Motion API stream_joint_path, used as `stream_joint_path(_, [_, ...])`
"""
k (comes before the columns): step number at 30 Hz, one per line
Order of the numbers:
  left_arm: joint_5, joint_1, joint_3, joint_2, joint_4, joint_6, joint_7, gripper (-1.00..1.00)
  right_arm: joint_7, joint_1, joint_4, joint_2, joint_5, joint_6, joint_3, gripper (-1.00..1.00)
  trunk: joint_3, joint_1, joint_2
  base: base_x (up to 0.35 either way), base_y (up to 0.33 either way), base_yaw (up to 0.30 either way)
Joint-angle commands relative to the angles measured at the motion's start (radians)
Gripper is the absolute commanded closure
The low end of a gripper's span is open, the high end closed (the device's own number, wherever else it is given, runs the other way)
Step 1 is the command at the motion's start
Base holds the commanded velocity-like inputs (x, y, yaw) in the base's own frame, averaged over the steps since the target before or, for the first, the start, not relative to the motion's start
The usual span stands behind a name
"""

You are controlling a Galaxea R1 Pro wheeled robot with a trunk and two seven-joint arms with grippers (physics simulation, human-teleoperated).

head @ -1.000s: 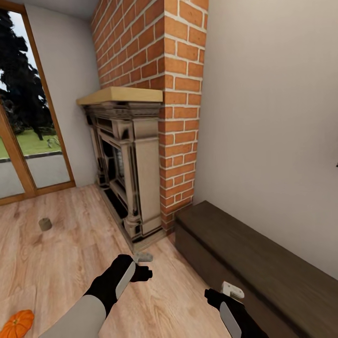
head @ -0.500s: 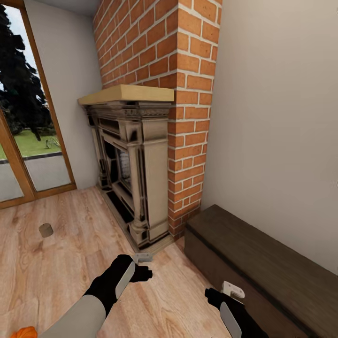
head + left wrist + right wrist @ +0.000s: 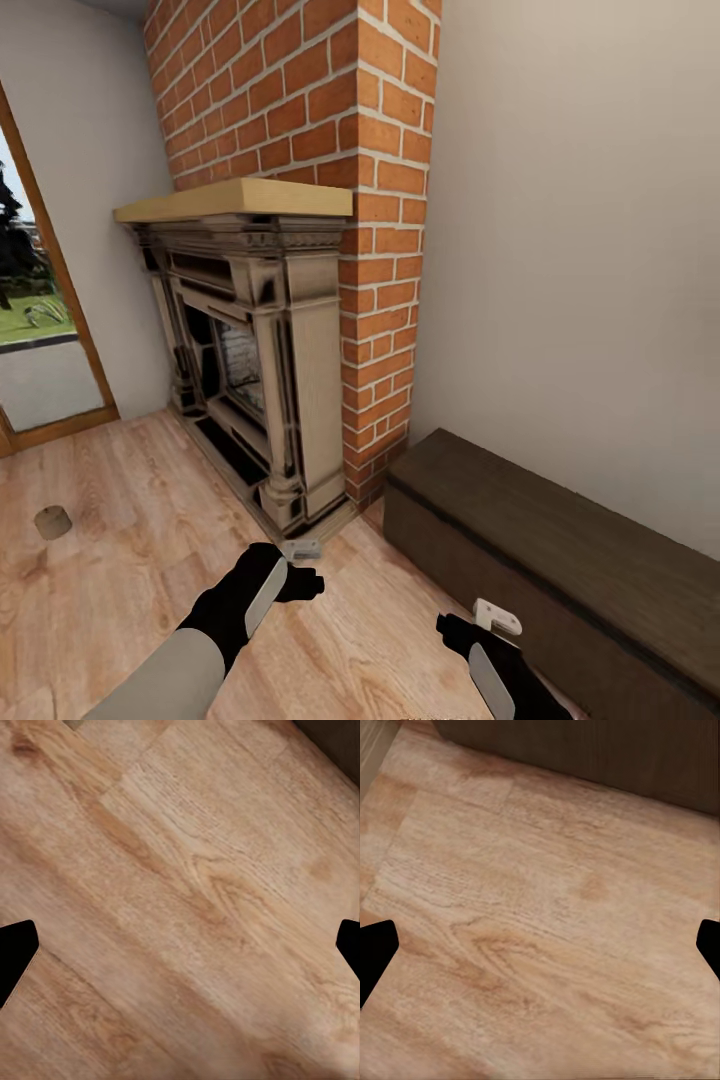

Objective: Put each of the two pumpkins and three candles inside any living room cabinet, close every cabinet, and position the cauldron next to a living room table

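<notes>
A short grey-brown candle stands on the wood floor at the far left of the head view. The long low dark-brown cabinet runs along the right wall with its fronts shut. My left gripper hangs open over bare floor in front of the fireplace, its dark fingertips wide apart with nothing between them. My right gripper is open too, just off the cabinet's near front, and the cabinet's dark front shows past its fingertips. The pumpkins, cauldron and table are out of view.
A brick chimney with a carved fireplace and pale mantel shelf stands ahead. A glazed door with a wood frame is at the left. Wood floor stretches between the candle and my arms.
The whole view has swung to the right. The candle slid toward the left edge and the orange pumpkin at bottom left dropped out of the picture. Both arms hold the same pose.
</notes>
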Motion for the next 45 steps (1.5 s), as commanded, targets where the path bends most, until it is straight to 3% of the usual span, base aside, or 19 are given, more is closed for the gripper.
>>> stream_joint_path(1, [0.011, 0.000, -0.004, 0.001, -0.001, 0.003, 0.009, -1.00, -0.004, 0.000, -0.002, 0.001, -0.006, 0.005, -0.003, -1.00, -0.001, 0.000, -0.001, 0.000, 0.327, -0.287])
stream_joint_path(13, [0.008, 0.000, -0.006, 0.002, -0.002, 0.003, 0.009, -1.00, -0.004, 0.000, -0.001, 0.001, -0.007, 0.005, -0.003, -1.00, -0.001, 0.000, -0.001, 0.036, 0.292, -0.287])
stream_joint_path(45, [0.008, 0.000, -0.004, 0.002, -0.011, 0.003, 0.009, -1.00, -0.004, 0.000, -0.001, 0.000, -0.011, 0.003, -0.003, -1.00, -0.001, 0.000, -0.001, 0.003, 0.094, -0.287])
